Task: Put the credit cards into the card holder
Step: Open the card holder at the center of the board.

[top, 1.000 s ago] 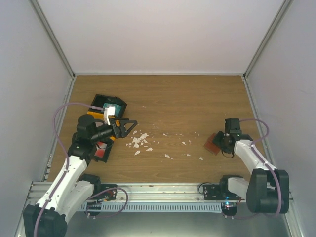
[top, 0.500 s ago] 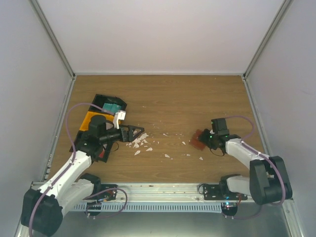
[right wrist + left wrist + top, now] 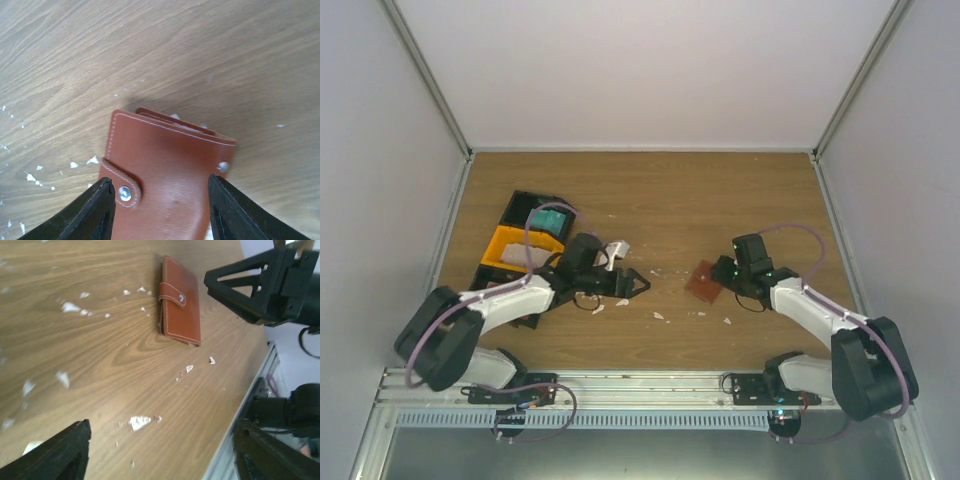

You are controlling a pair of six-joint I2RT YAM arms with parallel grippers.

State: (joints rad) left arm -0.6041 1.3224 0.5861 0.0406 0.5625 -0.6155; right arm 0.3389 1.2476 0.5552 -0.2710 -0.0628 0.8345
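Card holder (image 3: 165,165) — smooth leather; table (image 3: 200,50) — woodgrain.

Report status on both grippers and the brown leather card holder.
Left gripper open, empty. Right gripper open over the reddish-brown leather card holder, lying flat, strap snapped shut. White scraps litter the wooden table.

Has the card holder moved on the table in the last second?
Yes. The card holder has slid left, farther from the right wall.

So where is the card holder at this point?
In the top view the card holder lies flat on the table, right of centre, between the left hand and the right hand, close beside the right one.
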